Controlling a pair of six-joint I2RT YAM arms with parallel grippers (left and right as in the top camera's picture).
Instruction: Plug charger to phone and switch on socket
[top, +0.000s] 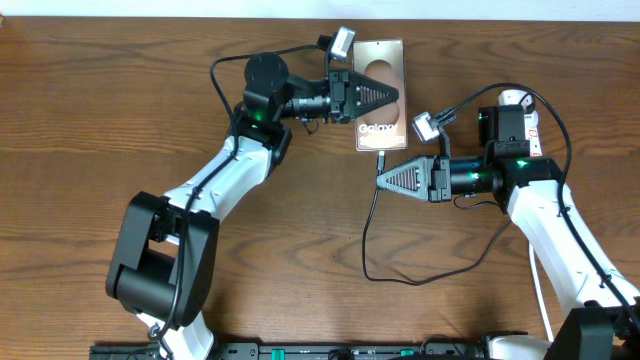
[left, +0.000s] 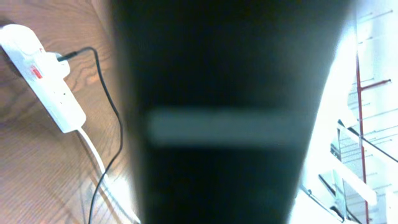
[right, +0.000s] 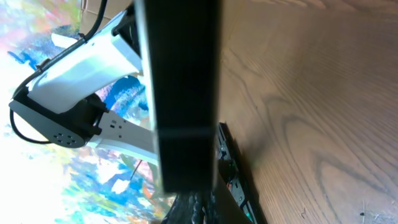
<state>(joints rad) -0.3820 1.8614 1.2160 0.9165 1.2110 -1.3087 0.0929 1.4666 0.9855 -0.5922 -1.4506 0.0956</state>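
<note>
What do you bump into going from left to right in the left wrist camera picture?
White socket → thin black charger cable → big dark blur, too close to the camera to make out.

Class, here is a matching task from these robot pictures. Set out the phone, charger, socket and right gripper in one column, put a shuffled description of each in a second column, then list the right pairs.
Column one:
1. phone
2. charger
3. socket
4. right gripper

Column two:
a. white, long and narrow
b. points left, just past the phone's Galaxy end
c. thin, black, lying in a long loop
d. bronze-brown, partly under the left gripper

Pairs: 1-d, 2-c, 3-a, 4-b.
</note>
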